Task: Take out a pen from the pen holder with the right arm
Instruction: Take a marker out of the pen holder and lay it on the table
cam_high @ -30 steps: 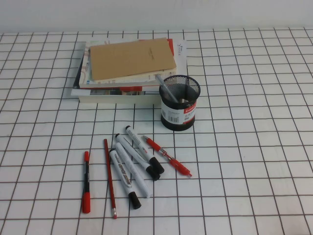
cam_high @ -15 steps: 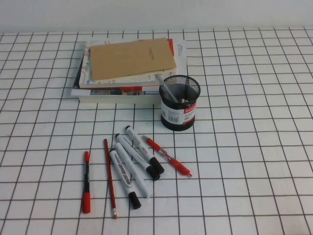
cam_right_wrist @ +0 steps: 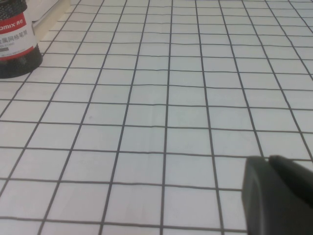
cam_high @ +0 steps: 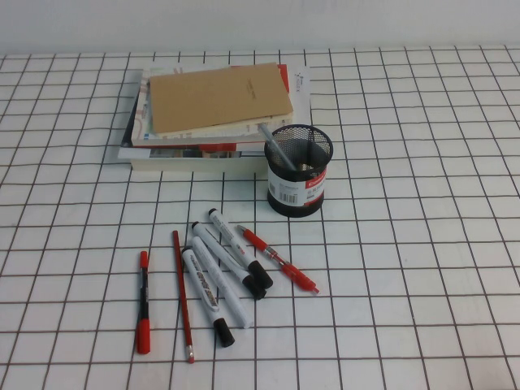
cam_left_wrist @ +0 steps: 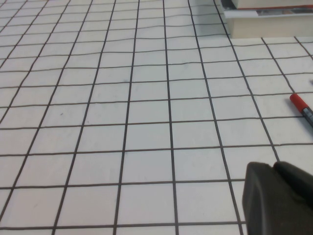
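A black mesh pen holder [cam_high: 298, 170] stands in the middle of the gridded table, with one grey pen [cam_high: 275, 145] leaning in it. The holder's lower wall with its label also shows in the right wrist view [cam_right_wrist: 14, 44]. My right gripper [cam_right_wrist: 270, 161] is shut with nothing in it, low over bare table well short of the holder. My left gripper [cam_left_wrist: 272, 167] is shut too, over bare table near a red pen's tip [cam_left_wrist: 301, 106]. Neither arm shows in the high view.
A stack of books [cam_high: 213, 114] with a brown notebook on top lies behind and left of the holder. Several loose pens and markers [cam_high: 223, 272] and a red pencil [cam_high: 182, 293] lie in front of it. A red pen [cam_high: 143, 301] lies furthest left.
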`<state>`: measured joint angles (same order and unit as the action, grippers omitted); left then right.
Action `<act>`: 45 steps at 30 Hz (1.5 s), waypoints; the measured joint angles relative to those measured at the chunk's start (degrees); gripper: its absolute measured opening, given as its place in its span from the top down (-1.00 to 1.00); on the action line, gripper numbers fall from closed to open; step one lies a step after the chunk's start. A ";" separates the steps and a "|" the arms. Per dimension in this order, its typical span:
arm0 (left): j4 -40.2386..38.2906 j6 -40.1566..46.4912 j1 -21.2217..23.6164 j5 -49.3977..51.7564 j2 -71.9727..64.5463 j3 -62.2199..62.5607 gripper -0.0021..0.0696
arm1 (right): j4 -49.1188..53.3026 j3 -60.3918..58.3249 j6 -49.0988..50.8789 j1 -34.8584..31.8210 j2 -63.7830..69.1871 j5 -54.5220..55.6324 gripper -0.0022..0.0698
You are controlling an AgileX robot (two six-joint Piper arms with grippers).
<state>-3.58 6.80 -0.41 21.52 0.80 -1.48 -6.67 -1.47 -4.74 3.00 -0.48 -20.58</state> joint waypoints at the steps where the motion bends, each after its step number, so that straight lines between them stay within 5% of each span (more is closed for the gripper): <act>1: 0.00 0.00 0.00 0.00 0.00 0.00 0.95 | 0.00 0.00 0.00 0.00 0.00 0.00 0.98; 14: 0.00 0.00 0.00 0.00 0.00 0.00 0.95 | -4.93 0.00 0.00 0.00 0.00 2.20 0.98; 30: 0.00 0.00 0.00 0.00 0.00 0.00 0.95 | -40.92 0.00 0.00 0.00 0.00 14.11 0.98; 45: 0.00 0.00 0.00 0.00 0.00 0.00 0.95 | -41.41 6.17 0.00 0.00 4.44 4.57 0.98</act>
<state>-3.58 6.80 -0.41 21.52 0.80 -1.48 -48.08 4.70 -4.74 3.00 3.96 -16.01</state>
